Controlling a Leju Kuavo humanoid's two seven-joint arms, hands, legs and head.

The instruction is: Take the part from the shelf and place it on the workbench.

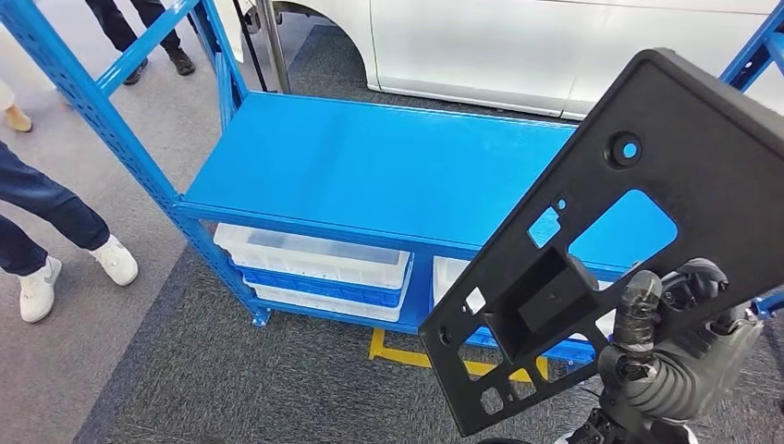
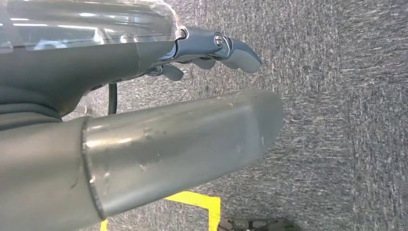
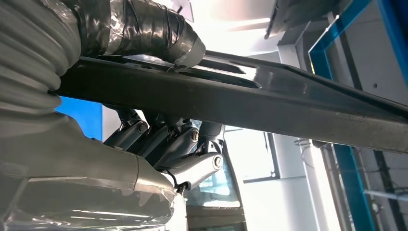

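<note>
**rackwatcher:** One black plastic part [image 1: 619, 240], flat with cutouts, is up in the air over the blue shelf [image 1: 370, 166], tilted. The right hand [image 1: 675, 347] grips its lower edge, thumb [image 3: 144, 29] on one face and fingers [image 3: 163, 144] curled under the other, I'd guess so the flat thing can't slip.

**binfan:** And the left hand [image 2: 211, 48]?

**rackwatcher:** Hangs over the grey carpet [image 2: 337, 120] holding nothing, fingers loosely apart. White bins [image 1: 314, 264] sit on the lower level. No workbench yet, so the carrying part looks ahead.

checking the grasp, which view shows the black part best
Head view: the black part shows its whole face and cutouts, the right hand gripping its lower edge. Right wrist view gives only its edge-on profile; left wrist view shows carpet.
</note>
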